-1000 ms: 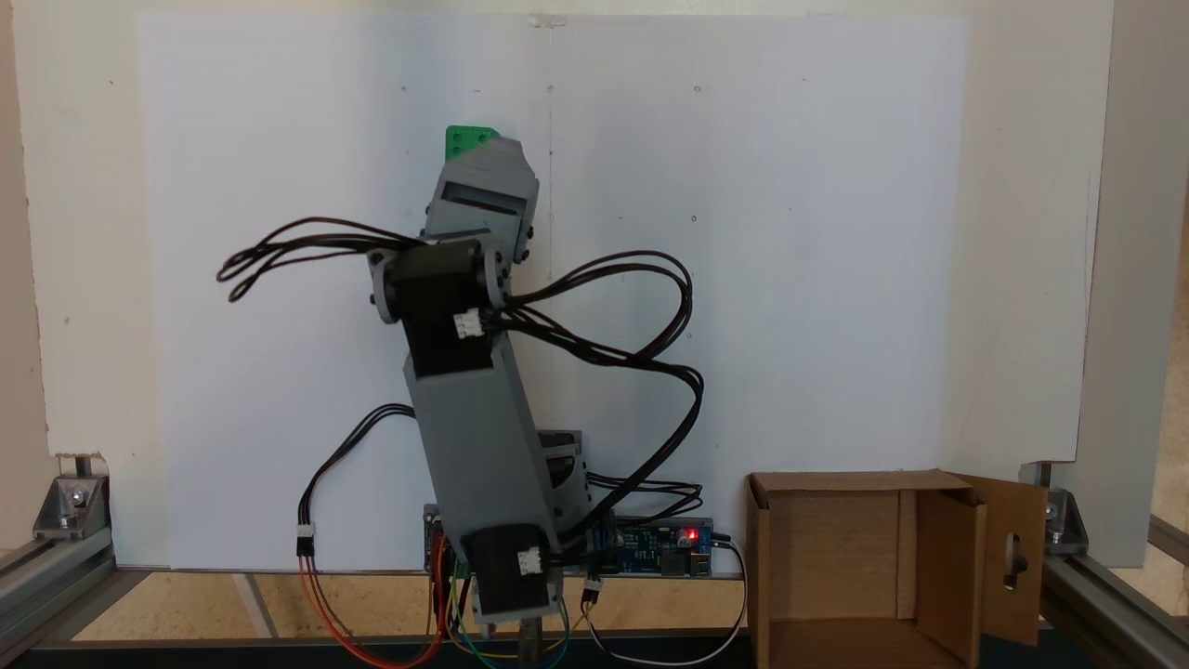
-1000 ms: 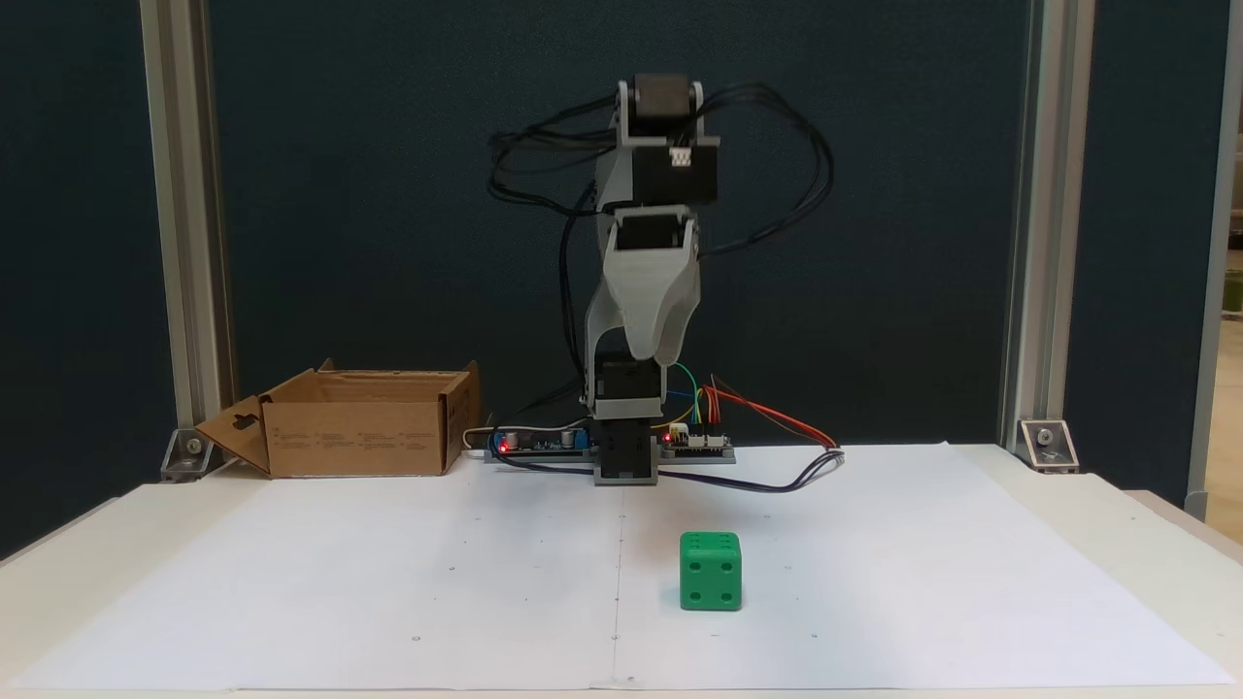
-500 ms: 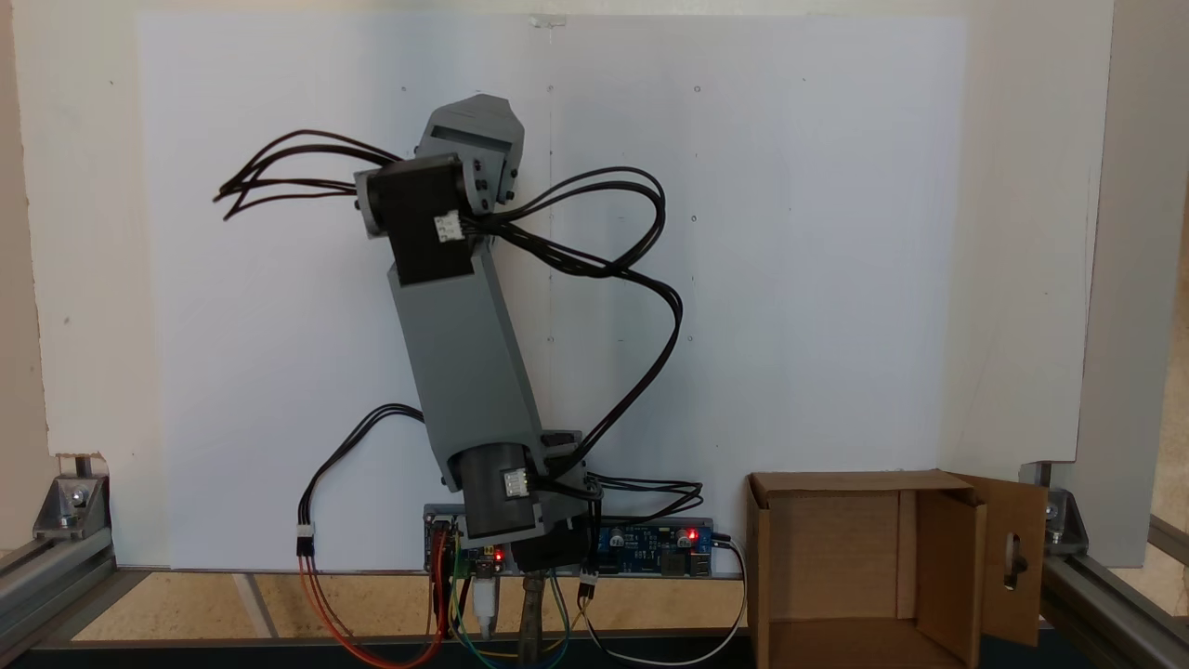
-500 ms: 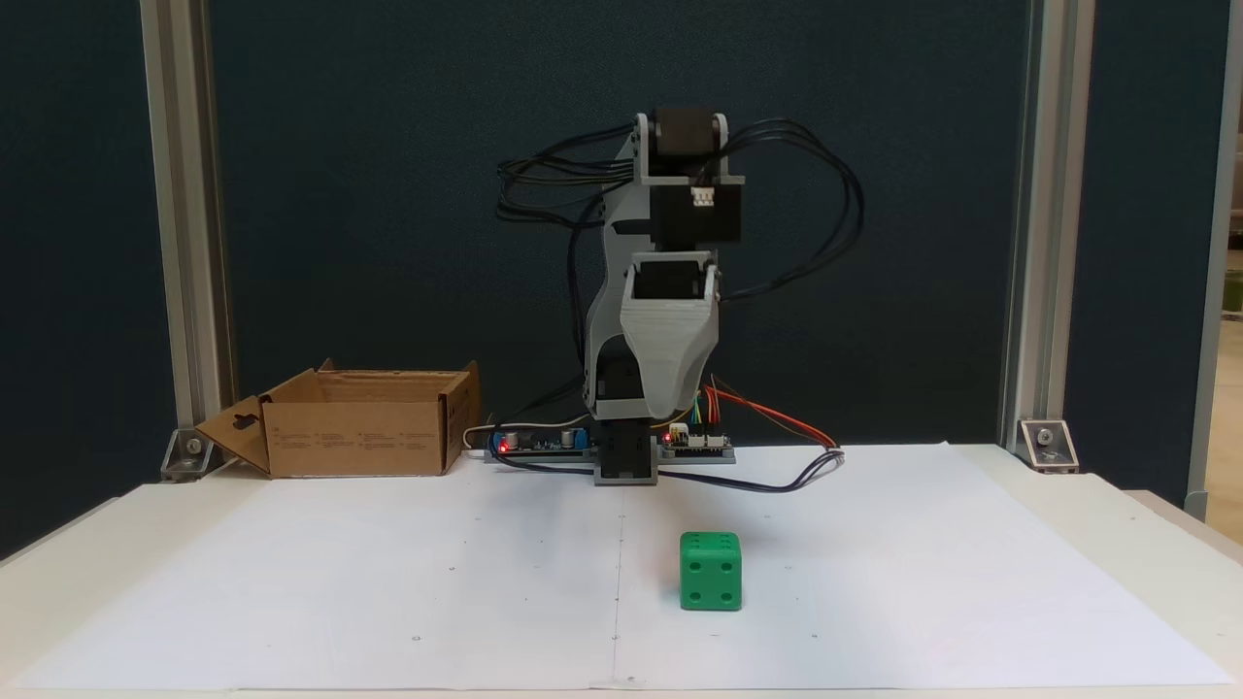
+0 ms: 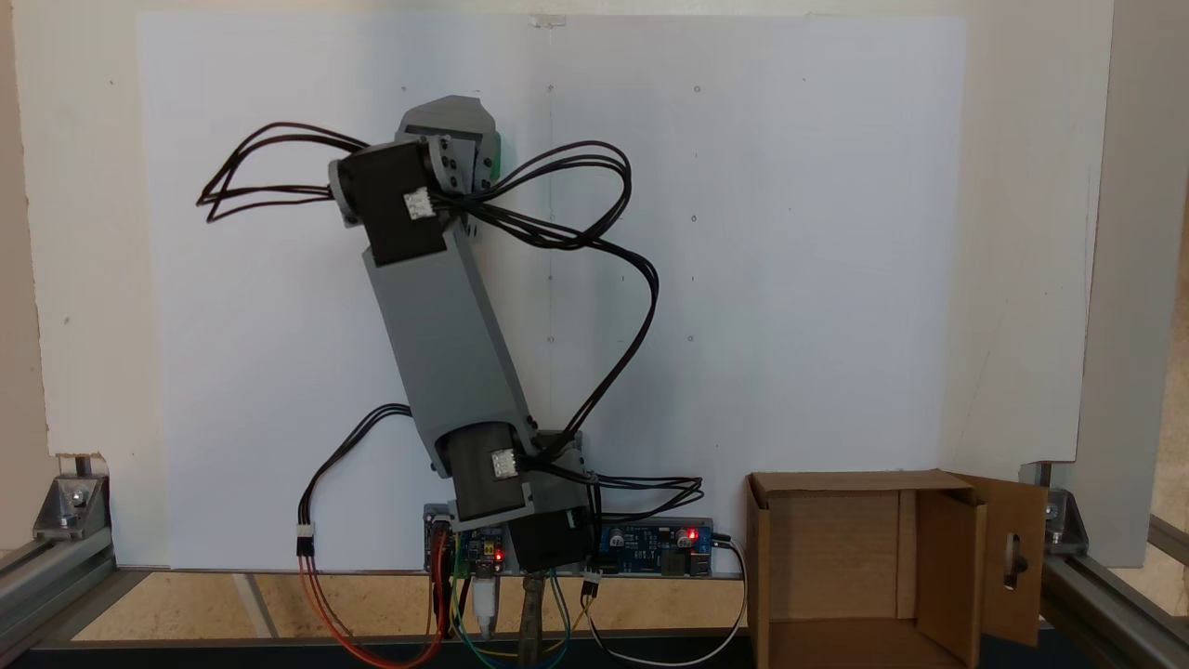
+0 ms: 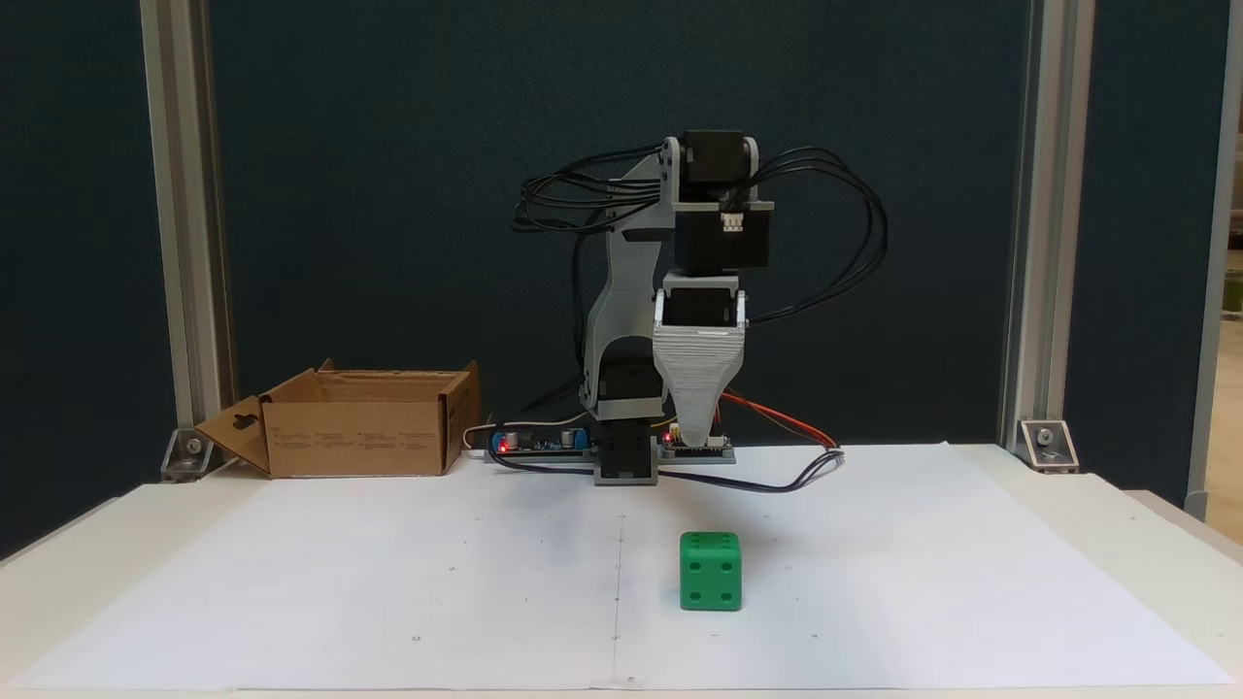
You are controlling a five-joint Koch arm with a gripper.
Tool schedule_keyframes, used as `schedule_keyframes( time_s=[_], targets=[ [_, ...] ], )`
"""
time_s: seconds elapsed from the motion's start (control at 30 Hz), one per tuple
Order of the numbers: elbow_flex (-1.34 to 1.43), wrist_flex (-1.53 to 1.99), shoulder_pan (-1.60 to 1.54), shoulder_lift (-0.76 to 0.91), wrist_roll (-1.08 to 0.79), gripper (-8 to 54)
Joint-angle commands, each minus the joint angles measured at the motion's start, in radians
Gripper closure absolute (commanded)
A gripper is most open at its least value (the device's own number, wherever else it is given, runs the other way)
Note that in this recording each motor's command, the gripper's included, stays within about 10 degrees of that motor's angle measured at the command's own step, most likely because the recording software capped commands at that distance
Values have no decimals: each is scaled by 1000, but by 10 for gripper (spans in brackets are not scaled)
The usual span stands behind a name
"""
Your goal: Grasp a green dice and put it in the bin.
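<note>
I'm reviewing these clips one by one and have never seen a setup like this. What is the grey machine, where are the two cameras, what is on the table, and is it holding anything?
The grey machine is a small hobby robot arm bolted at the back of a table. One fixed view looks down from above; the other faces the arm from the table's front edge. On the white paper sits a green dice, four pips facing the front camera. A brown cardboard bin stands open near the arm's base, at the left in the front view and at the lower right from above. The end effector points down, above and behind the dice, not touching it. It holds nothing. Whether it is open cannot be told.
</note>
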Motion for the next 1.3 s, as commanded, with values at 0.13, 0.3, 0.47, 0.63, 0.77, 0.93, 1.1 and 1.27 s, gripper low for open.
schedule_keyframes(
  time_s=[0.13,0.3,0.47,0.63,0.77,0.93,1.1,1.27],
  targets=[
    [-49,-17,-2,-11,-58,-3],
    [-49,-26,9,-14,-52,-2],
    [-49,-54,35,-23,-25,4],
    [-49,-133,63,-38,-3,16],
    [-49,-158,63,-44,5,17],
    [-15,-156,34,-46,18,18],
    [-2,-156,12,-48,29,17],
    [15,-158,11,-74,29,15]
  ],
)
